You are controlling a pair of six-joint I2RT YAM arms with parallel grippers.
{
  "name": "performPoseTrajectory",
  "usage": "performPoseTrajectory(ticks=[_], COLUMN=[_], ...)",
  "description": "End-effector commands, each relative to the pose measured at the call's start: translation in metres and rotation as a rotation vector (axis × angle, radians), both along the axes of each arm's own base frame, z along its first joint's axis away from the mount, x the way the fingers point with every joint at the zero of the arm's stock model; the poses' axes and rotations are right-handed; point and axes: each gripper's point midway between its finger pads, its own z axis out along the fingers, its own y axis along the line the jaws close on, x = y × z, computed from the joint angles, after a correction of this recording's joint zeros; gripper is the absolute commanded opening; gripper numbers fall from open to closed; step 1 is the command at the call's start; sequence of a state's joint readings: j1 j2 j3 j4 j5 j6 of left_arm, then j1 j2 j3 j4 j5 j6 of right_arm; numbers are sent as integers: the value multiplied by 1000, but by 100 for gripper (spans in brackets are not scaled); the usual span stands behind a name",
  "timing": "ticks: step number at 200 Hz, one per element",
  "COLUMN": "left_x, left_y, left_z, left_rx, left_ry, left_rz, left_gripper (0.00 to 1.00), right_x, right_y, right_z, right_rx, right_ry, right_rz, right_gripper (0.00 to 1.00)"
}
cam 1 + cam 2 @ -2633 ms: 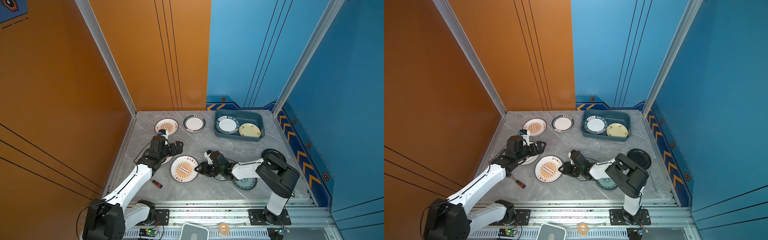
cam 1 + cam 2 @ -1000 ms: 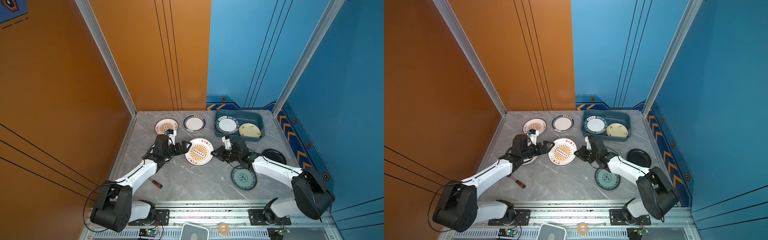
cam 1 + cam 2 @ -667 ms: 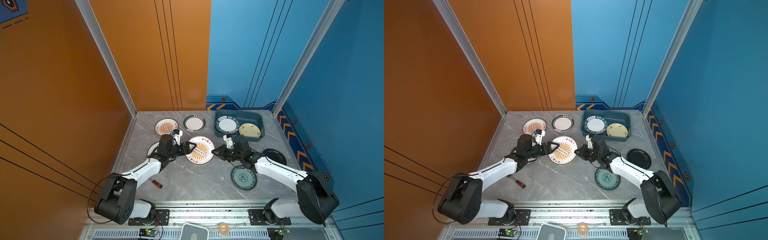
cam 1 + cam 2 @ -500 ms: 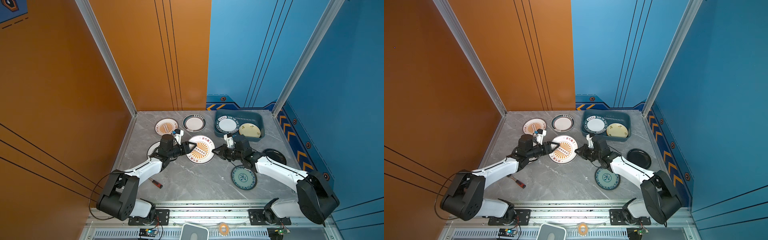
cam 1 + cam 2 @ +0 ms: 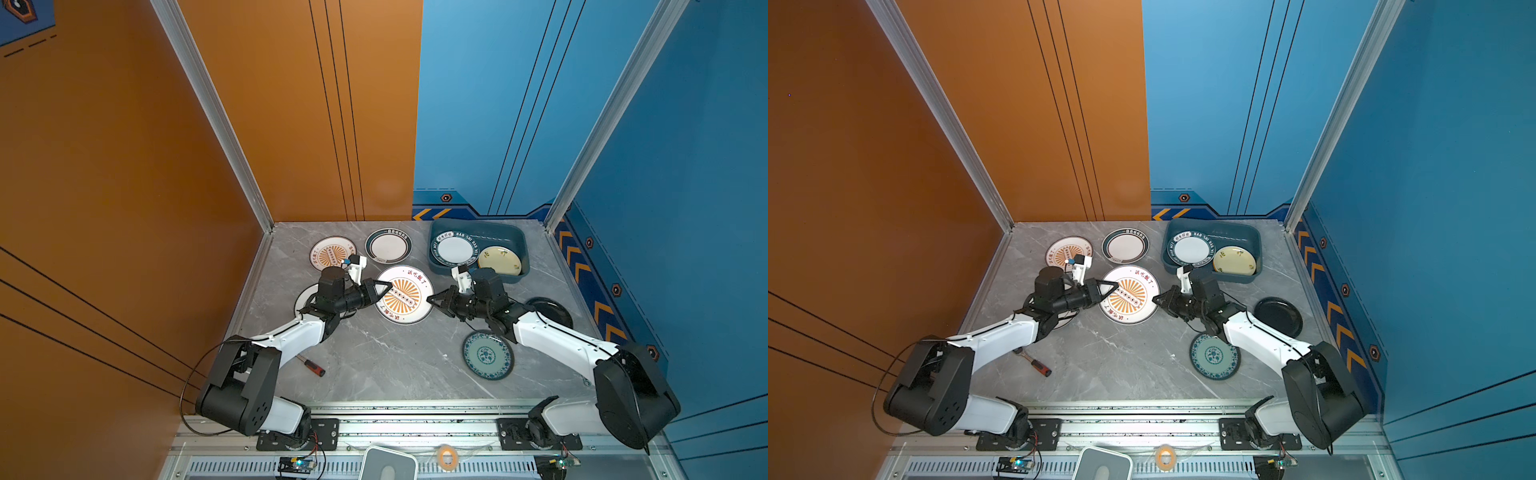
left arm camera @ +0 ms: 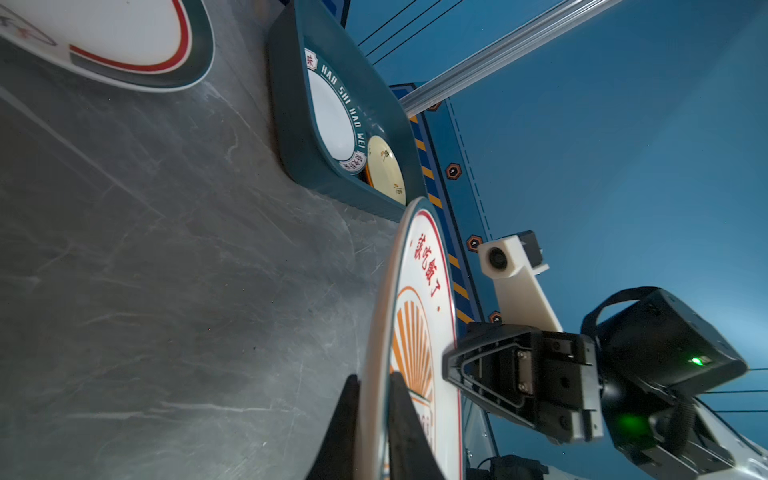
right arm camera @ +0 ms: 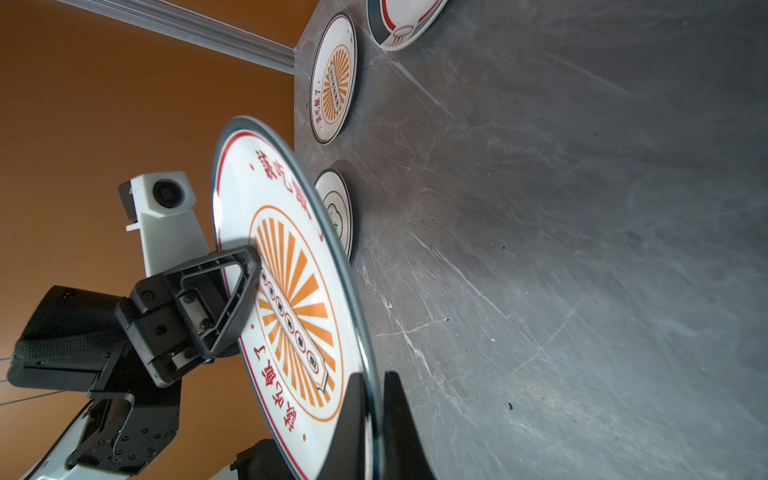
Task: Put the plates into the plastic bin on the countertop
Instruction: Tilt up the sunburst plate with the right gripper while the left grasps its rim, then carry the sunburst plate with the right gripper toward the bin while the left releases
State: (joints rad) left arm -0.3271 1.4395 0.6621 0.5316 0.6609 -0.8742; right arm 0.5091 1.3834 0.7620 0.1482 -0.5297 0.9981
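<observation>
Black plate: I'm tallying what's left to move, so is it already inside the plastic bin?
No, in a top view the black plate lies flat on the countertop, apart from the plastic bin.

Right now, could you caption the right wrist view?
Left gripper and right gripper clamp the sunburst plate above the countertop.

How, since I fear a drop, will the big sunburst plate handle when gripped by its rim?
Probably stiff: the sunburst plate spans flat between left hand and right hand, pinched at opposite rims. Likely slippery: its glaze looks glossy. Possibly breakable if dropped on the countertop.
</observation>
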Motion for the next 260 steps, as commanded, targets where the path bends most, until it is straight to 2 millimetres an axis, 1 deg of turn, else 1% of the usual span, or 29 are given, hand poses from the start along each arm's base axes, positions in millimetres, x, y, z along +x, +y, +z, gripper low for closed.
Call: performPoseTrajectory(ticks=[1, 8, 16, 35, 49, 65, 90, 129, 137, 156, 168, 186, 199, 213, 228, 243, 260], left_x=[-14, -15, -15, -15, -15, -15, -16, -16, -17, -17, -16, -14, -13, -12, -12, -12, -13], left_y=[-19, -20, -21, -22, -24, -25, -27, -29, -29, -29, -29, -29, -29, -29, -29, -28, -26], left_z=[7, 7, 9, 11, 12, 14, 19, 20, 20, 19, 17, 13, 11, 7, 6, 4, 3], left_rx=[-24, -28, -32, -40, -45, -51, -67, -78, -78, -78, -76, -75, -74, -72, -71, -67, -62], left_ry=[-45, -45, -47, -48, -48, -50, -53, -53, -53, -53, -49, -39, -33, -24, -23, -24, -29], left_rz=[-122, -127, -131, -138, -144, -150, -157, -172, -173, -172, -171, -166, -165, -161, -161, -159, -155], left_gripper=[11, 11, 11, 11, 11, 11, 11, 12, 13, 17, 23, 33, 39, 51, 59, 65, 78], right_x=[1, 1, 1, 3, 4, 7, 12, 17, 17, 17, 17, 15, 15, 14, 16, 19, 26], right_y=[8, 8, 8, 9, 12, 17, 24, 35, 36, 38, 38, 39, 39, 38, 36, 30, 14], right_z=[21, 22, 23, 28, 32, 36, 37, 37, 37, 35, 36, 37, 38, 39, 43, 47, 50], right_rx=[37, 39, 43, 60, 83, 111, 131, 166, 169, 176, 180, 184, 185, 187, 187, 178, 135], right_ry=[-75, -77, -79, -94, -102, -108, -108, -109, -110, -106, -109, -112, -114, -114, -121, -130, -141], right_rz=[31, 31, 33, 35, 41, 50, 64, 92, 96, 101, 101, 107, 110, 107, 98, 79, 39], right_gripper=[5, 6, 10, 29, 38, 42, 42, 34, 30, 16, 11, 6, 3, 2, 0, 0, 0])
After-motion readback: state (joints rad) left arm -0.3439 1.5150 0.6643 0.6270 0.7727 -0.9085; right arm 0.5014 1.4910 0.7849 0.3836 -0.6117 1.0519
